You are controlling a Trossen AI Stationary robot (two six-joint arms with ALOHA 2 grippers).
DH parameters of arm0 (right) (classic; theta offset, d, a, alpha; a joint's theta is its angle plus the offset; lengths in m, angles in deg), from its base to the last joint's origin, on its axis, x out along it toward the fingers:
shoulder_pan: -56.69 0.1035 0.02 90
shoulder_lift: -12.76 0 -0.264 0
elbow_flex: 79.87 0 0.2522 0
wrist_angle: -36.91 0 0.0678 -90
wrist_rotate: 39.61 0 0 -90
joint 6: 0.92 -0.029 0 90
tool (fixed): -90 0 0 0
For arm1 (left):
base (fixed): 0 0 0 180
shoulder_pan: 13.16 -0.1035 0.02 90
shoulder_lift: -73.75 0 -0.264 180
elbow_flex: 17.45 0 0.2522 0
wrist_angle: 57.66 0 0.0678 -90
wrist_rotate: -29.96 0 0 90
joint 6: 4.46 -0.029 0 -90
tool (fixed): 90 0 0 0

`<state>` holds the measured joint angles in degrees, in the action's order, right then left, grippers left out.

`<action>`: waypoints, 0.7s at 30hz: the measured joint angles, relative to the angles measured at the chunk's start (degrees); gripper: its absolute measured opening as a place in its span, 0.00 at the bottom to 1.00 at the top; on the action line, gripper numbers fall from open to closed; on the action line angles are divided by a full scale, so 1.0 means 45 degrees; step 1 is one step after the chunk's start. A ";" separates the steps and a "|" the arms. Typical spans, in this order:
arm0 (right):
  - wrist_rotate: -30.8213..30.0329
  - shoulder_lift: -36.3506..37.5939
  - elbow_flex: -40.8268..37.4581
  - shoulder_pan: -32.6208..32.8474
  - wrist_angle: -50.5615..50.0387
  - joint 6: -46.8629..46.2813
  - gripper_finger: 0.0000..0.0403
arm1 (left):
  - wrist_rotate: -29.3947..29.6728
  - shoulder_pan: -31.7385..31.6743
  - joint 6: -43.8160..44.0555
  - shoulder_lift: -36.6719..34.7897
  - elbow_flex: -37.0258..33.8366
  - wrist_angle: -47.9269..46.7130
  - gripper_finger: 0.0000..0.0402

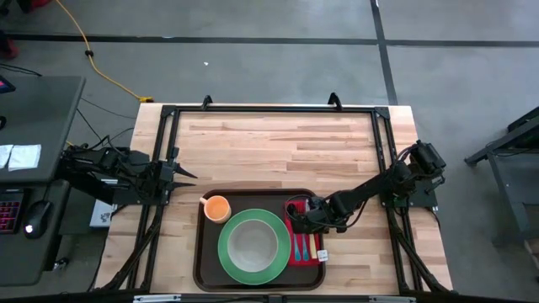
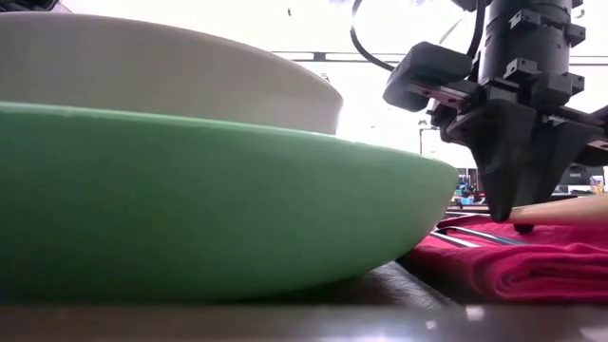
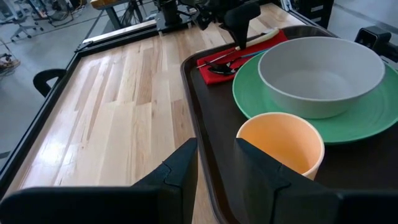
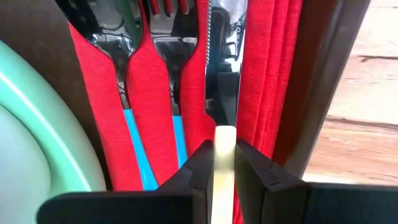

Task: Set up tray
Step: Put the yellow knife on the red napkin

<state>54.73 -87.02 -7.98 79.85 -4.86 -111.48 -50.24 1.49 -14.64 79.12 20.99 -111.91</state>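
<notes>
The dark brown tray point(image 1: 200, 268) lies at the table's near middle. It holds a green plate point(image 1: 226, 252) with a grey bowl point(image 1: 251, 242) on it, an orange cup point(image 1: 217, 207) and a red napkin point(image 4: 149, 93). A spoon point(image 4: 115, 37) and a fork point(image 4: 169, 37), both blue-handled, lie on the napkin. Beside them is a knife point(image 4: 225, 62) with a cream handle. My right gripper point(image 4: 224, 155) is over the napkin, shut on the knife. My left gripper point(image 3: 216, 163) stands open off the tray's left side, holding nothing. My right gripper pinches the knife's cream handle point(image 4: 224, 138) between its two fingers point(image 4: 254, 169), close to where the blade begins. The fingers come steeply from above and lie across the knife. The blade point(image 4: 225, 62) stretches out over the red napkin, and the handle's free end point(image 2: 575, 209) stands just above the cloth.
A black metal frame point(image 1: 269, 109) runs round the wooden tabletop point(image 1: 278, 147), which is bare beyond the tray's far side. The tray's right rim point(image 4: 323, 81) runs close beside the knife. A desk with a mouse and keyboard point(image 1: 25, 210) stands left of the table.
</notes>
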 joint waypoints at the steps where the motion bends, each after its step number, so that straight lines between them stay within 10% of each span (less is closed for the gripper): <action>1: 0.0024 0.0000 0.0000 0.0000 -0.0004 -0.0005 0.08 | 0.0000 0.0000 0.0003 0.0000 0.0001 0.0000 0.34; 21: 0.0141 0.0000 0.0000 0.0000 0.0217 -0.0096 0.10 | 0.0004 0.0000 0.0005 0.0000 0.0001 0.0000 0.34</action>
<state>55.37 -87.02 -7.98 79.85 -3.88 -111.91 -50.22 1.49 -14.62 79.12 21.00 -111.91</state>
